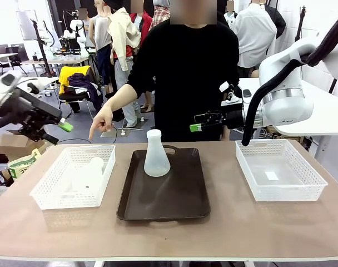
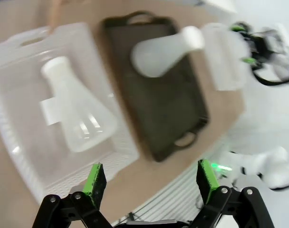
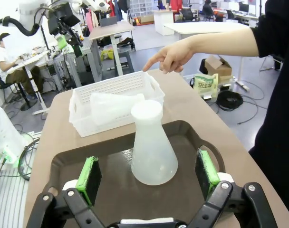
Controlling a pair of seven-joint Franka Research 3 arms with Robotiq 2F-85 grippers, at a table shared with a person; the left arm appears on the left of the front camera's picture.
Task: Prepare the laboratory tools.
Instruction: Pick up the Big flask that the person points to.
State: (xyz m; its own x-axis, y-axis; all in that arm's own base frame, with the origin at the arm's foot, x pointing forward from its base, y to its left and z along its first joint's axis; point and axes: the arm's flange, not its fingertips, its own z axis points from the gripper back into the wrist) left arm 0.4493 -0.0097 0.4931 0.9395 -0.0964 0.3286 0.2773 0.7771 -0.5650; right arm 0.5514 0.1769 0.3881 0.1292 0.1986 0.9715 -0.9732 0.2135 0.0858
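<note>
One frosted-white flask (image 1: 156, 156) stands upright on the dark brown tray (image 1: 174, 200); the same flask (image 3: 151, 147) rises just beyond my open right gripper (image 3: 149, 173). A second flask (image 1: 91, 173) lies on its side in the left white basket (image 1: 52, 192), and this flask (image 2: 80, 111) lies below my open left gripper (image 2: 151, 178). In the front view the left gripper (image 1: 60, 125) hovers off the table's left edge, and the right gripper (image 1: 197, 127) hangs behind the tray, near the person. Both are empty.
The person stands at the far side, one hand (image 1: 102, 122) pointing down toward the left basket. A second white basket (image 1: 302, 189) sits on the right with only a small white label inside. Bare tabletop (image 1: 241, 233) runs along the front.
</note>
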